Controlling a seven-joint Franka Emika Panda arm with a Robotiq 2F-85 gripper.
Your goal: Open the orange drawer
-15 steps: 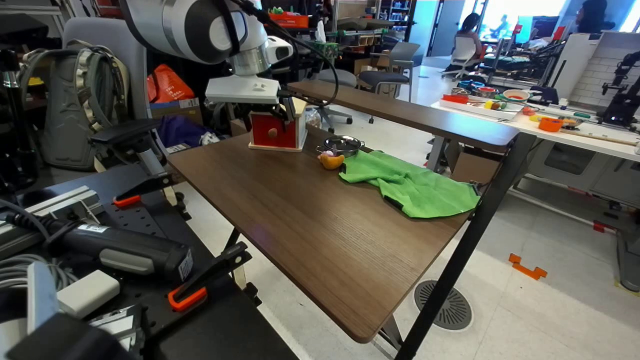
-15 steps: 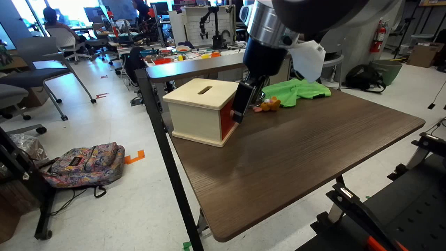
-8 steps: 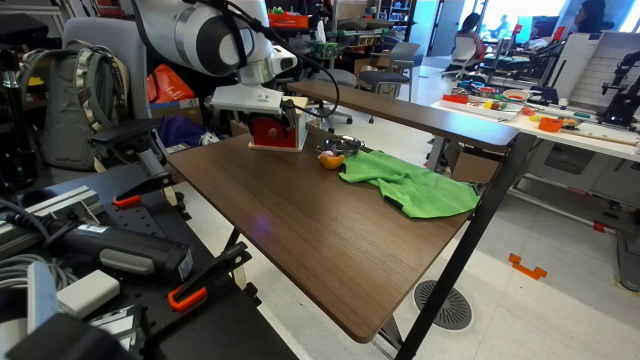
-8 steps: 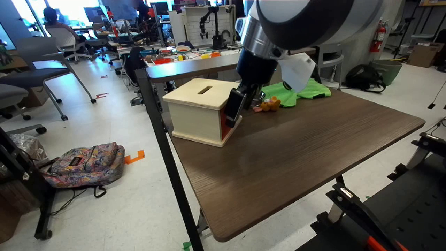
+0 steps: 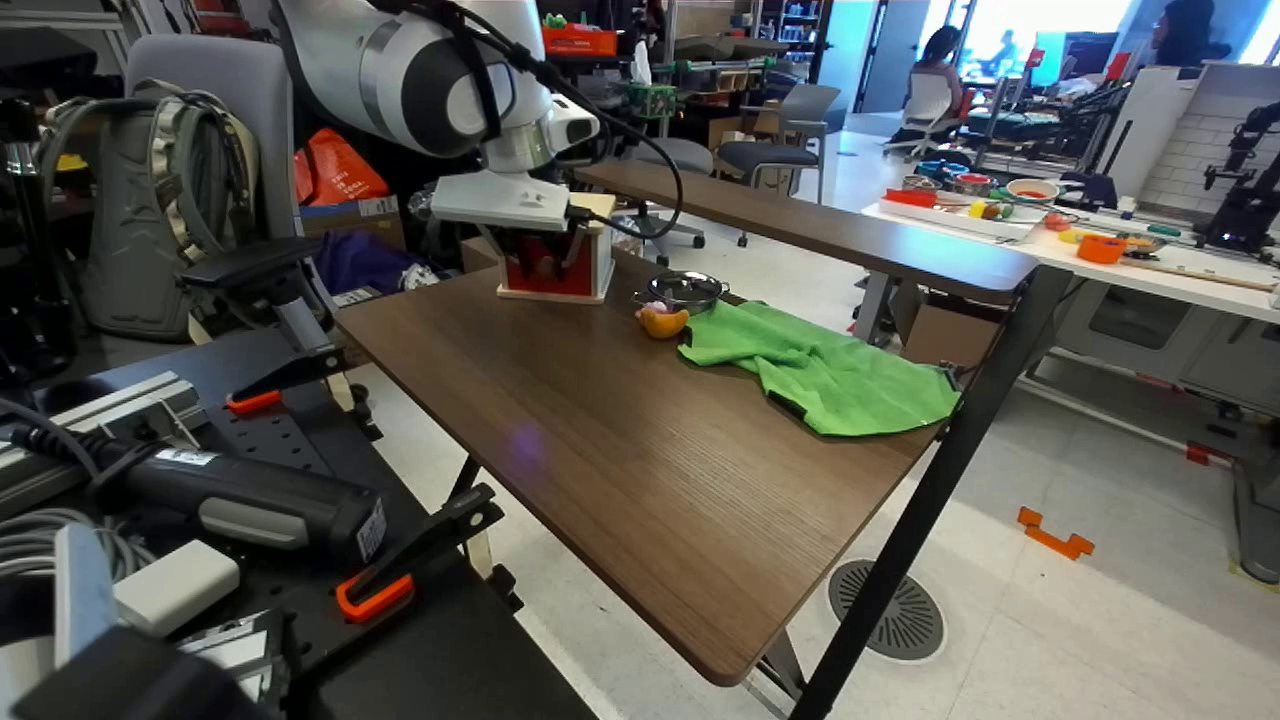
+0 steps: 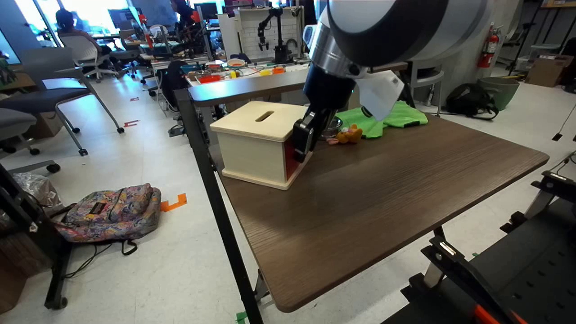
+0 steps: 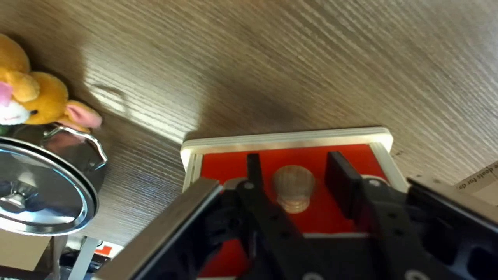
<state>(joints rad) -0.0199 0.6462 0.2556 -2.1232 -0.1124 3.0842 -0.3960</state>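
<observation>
The orange drawer shows a red front set in a pale wooden box with a slotted top. As far as can be seen, this front sits flush in the box. A round wooden knob sticks out from it. My gripper reaches down in front of the box, one finger on either side of the knob. Red shows between the knob and both finger pads, so neither touches it in the wrist view. In both exterior views the arm hides part of the red front.
Beside the box stand a lidded metal pot and an orange plush toy. A green cloth lies farther along the brown table. A raised shelf runs along one table side.
My gripper has moved down and closer to the red front, then held nearly still. Its fingers have come nearer together around the knob. The box has not moved.
</observation>
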